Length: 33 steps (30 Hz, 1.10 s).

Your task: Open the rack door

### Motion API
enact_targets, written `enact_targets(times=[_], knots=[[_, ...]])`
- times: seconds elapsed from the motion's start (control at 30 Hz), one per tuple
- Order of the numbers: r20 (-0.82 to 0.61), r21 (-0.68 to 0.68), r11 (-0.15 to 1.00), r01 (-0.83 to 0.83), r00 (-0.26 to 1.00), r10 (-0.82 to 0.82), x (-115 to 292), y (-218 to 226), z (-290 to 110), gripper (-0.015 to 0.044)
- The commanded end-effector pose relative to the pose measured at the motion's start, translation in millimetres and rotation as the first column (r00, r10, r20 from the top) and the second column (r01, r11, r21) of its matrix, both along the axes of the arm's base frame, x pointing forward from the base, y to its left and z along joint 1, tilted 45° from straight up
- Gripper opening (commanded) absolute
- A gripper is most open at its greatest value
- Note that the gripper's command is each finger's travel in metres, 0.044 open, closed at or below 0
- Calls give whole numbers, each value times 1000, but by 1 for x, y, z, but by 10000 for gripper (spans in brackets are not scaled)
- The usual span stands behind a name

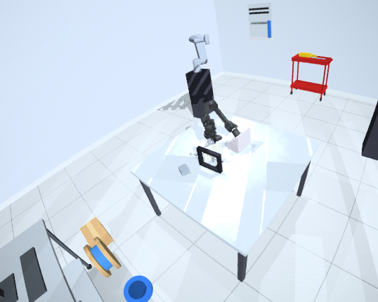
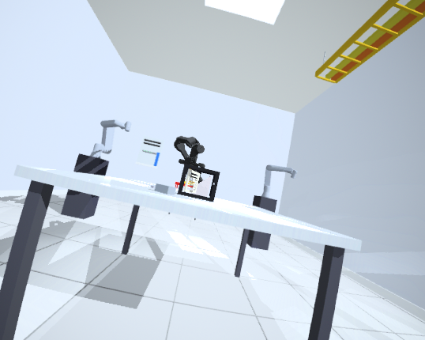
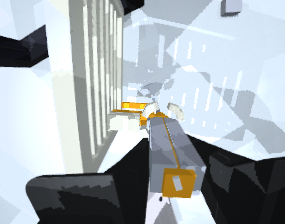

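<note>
Showing gray hndl [image 3: 166,152] w/ orange end [image 3: 187,188]

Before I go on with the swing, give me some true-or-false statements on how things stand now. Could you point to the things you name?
1. The tool [image 3: 165,141] is shut on the gray handle [image 3: 173,142]. True.
2. The slatted door [image 3: 96,85] lies flat on the table. False: it stands upright.
3. The black frame [image 1: 211,168] [image 2: 197,198] stands upright on the table [image 1: 255,225] [image 2: 117,192]. True.
4. The small gray block [image 1: 184,170] [image 2: 164,188] [image 3: 231,7] has fallen to the floor. False: it is on the table.
5. The cart [image 1: 312,60] by the wall is blue. False: it is red.
</note>
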State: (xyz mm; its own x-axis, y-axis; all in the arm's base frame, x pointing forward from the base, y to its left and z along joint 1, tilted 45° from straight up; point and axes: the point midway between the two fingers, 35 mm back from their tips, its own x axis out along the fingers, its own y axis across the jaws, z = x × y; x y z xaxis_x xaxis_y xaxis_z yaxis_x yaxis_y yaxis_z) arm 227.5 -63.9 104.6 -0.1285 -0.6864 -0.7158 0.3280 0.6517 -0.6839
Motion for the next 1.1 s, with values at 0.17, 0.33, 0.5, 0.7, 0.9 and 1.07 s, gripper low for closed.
enact_targets(times=[0.17, 0.33, 0.5, 0.7, 0.9, 1.07], knots=[[-97, 19, 994, -106, 990, 107, -1, -14, 13, 27], [-143, 33, 988, -153, 977, 157, -1, -21, 21, 27], [-188, 50, 979, -200, 960, 206, 0, -28, 28, 27], [-240, 72, 964, -254, 934, 264, 2, -37, 36, 27], [-288, 97, 947, -305, 903, 320, 5, -46, 44, 27], [-299, 103, 943, -316, 894, 332, 5, -48, 46, 27]])
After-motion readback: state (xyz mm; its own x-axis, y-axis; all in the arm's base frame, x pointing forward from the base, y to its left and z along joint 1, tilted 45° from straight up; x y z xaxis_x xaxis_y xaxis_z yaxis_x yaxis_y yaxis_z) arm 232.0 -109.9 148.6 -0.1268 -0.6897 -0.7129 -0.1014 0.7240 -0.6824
